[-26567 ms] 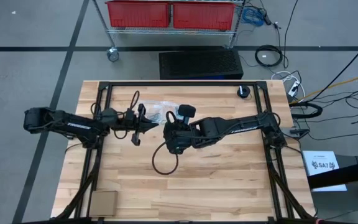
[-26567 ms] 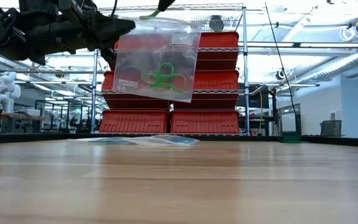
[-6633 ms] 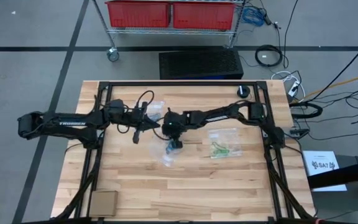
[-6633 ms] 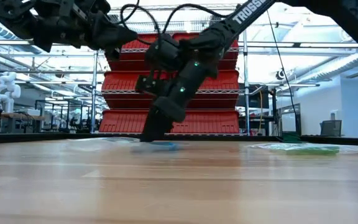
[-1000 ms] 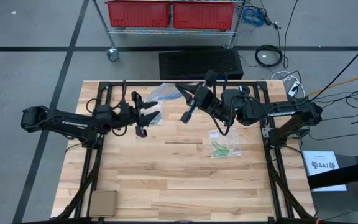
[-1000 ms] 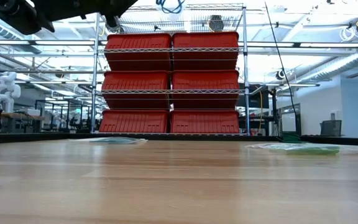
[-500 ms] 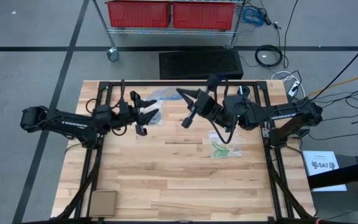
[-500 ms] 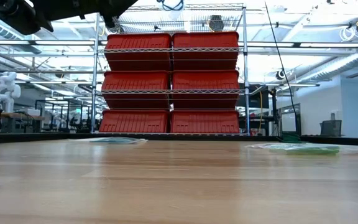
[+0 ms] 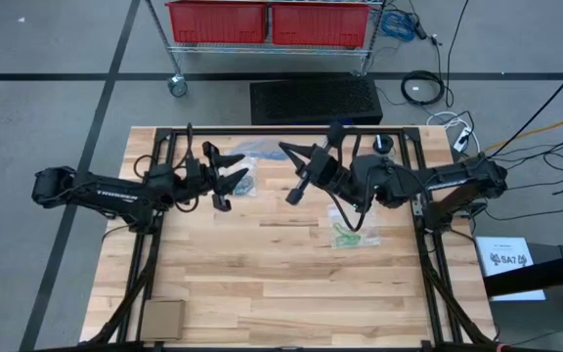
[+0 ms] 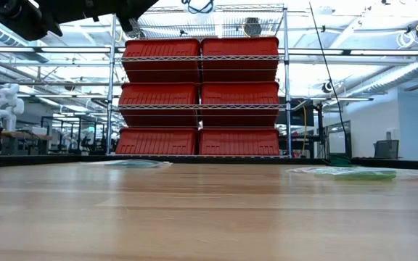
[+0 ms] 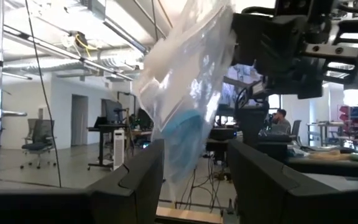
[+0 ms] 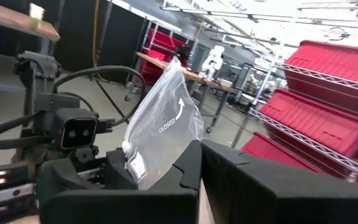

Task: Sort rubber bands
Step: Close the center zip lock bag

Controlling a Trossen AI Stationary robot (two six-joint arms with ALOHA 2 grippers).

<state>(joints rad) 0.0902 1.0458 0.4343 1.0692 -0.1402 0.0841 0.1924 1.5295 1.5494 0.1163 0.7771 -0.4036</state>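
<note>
A clear plastic bag [image 11: 188, 106] with blue rubber bands [image 11: 182, 134] in its lower part hangs high over the table's far middle. My right gripper [image 12: 199, 149] is shut on the bag's top. My left gripper [image 11: 194, 180] stands open just left of it, raised. The bag's lower end hangs in line with the gap between its two fingers [image 11: 138, 180]; whether it touches them I cannot tell. In the high view my left gripper [image 9: 235, 171] faces my right gripper [image 9: 286, 149], with the bag [image 9: 260, 151] between them. My right gripper pinches the bag's upper edge [image 12: 182, 140], near the print "CLOSED", between its two shut fingers. The fingers come about level from the table's right. The bag is lifted clear and hangs slack below them, with the blue bands sunk to its bottom.
A clear bag with green rubber bands [image 9: 352, 233] lies flat on the table right of middle. Another clear bag [image 9: 242, 186] lies under my left gripper. A black frame [image 9: 281, 131] runs round the table top. A small black knob [image 9: 383, 145] stands at the far right.
My right arm has swung a little toward the table's far edge, still shut on the bag, which stays lifted clear.
</note>
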